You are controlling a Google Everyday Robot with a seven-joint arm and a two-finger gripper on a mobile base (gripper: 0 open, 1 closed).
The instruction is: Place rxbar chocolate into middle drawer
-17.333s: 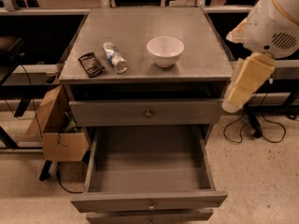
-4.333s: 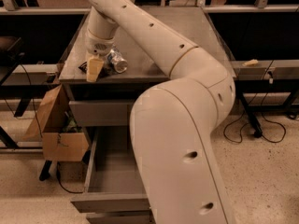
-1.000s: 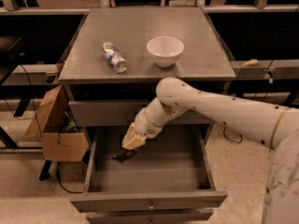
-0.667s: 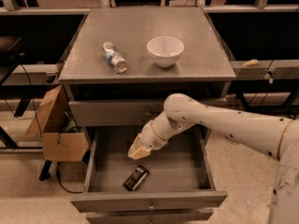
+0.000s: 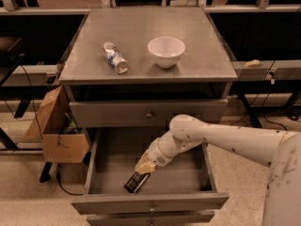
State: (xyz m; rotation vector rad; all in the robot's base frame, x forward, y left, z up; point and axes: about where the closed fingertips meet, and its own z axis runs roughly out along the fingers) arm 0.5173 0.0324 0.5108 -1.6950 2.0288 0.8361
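While looking down on the grey cabinet (image 5: 146,27), found the middle drawer (image 5: 113,154) pulled out, deep box open to view. Saw the rxbar chocolate (image 5: 137,182) lying flat on the drawer floor, left of centre in view and near the front wall, set at a slant. Recorded it as resting on the floor, dark wrapper up.

Placed the gripper (image 5: 144,167) inside the drawer, just above the bar's far end, touching or barely clear of it; could not tell which. Could not tell either whether the gripper was clenched or released.

Traced the white arm (image 5: 225,138) from the right edge of view, over the drawer's right side, then down and leftward to the gripper.

Logged the top drawer (image 5: 117,113) shut, small round knob at centre. Caught only a strip of the lowest drawer front (image 5: 150,218) beneath.

On the cabinet top, noted a silver can lying on its side and a white bowl (image 5: 166,51) upright near it, to its right. Marked a cardboard box (image 5: 59,135) on the ground left of the cabinet.
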